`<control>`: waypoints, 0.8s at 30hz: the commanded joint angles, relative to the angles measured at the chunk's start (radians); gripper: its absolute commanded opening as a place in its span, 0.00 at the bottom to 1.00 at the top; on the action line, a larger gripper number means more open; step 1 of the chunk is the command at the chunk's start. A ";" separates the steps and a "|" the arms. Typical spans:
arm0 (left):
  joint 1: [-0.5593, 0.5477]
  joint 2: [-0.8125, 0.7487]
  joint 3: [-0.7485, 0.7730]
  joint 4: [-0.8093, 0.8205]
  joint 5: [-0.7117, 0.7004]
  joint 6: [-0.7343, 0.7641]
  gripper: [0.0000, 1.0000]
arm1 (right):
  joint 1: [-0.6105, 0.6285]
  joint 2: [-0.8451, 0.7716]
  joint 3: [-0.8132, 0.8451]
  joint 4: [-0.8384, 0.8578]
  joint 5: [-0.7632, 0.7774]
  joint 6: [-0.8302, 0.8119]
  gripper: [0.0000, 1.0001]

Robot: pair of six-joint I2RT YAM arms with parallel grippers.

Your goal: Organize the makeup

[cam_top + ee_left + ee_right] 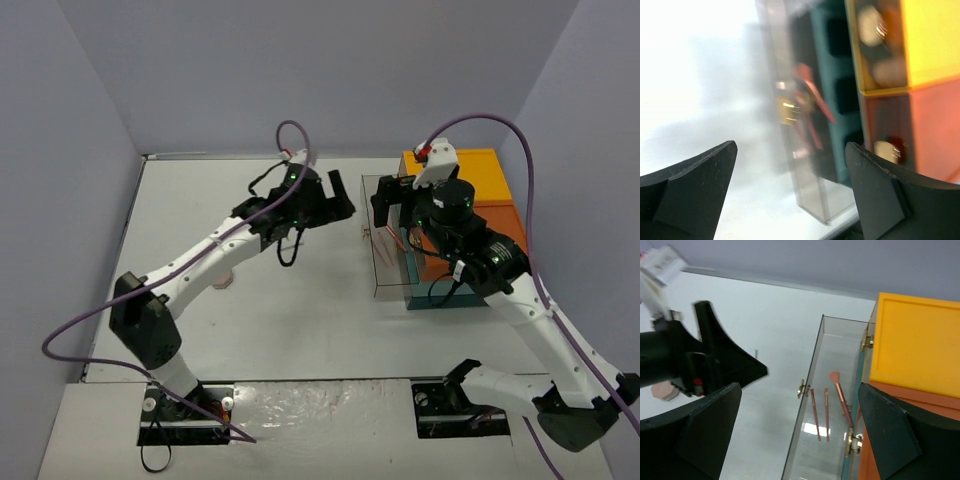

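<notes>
I saw my left gripper point(790, 150) gaping wide, holding nothing; the right gripper point(800, 390) likewise wide and empty. Red pencils point(826, 412) lay in the clear tray point(812, 357) beside the box point(915, 340).

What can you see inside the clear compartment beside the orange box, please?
Two thin red pencils and a pink-tipped brush lie in the clear compartment. Its lower end leaves the right wrist view, and the right arm covers part from above, so more may be hidden.
</notes>
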 commanded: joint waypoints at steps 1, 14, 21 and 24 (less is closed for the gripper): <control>0.149 -0.234 -0.177 -0.024 -0.165 0.072 0.90 | 0.009 0.155 0.069 0.066 -0.092 0.091 1.00; 0.499 -0.573 -0.473 -0.194 -0.301 0.357 0.97 | 0.102 0.569 0.153 0.066 -0.055 0.173 1.00; 0.555 -0.716 -0.583 -0.163 -0.389 0.503 0.97 | 0.071 0.688 0.155 0.066 0.104 0.213 1.00; 0.559 -0.758 -0.629 -0.137 -0.413 0.533 0.97 | 0.024 0.692 0.133 0.055 0.151 0.244 1.00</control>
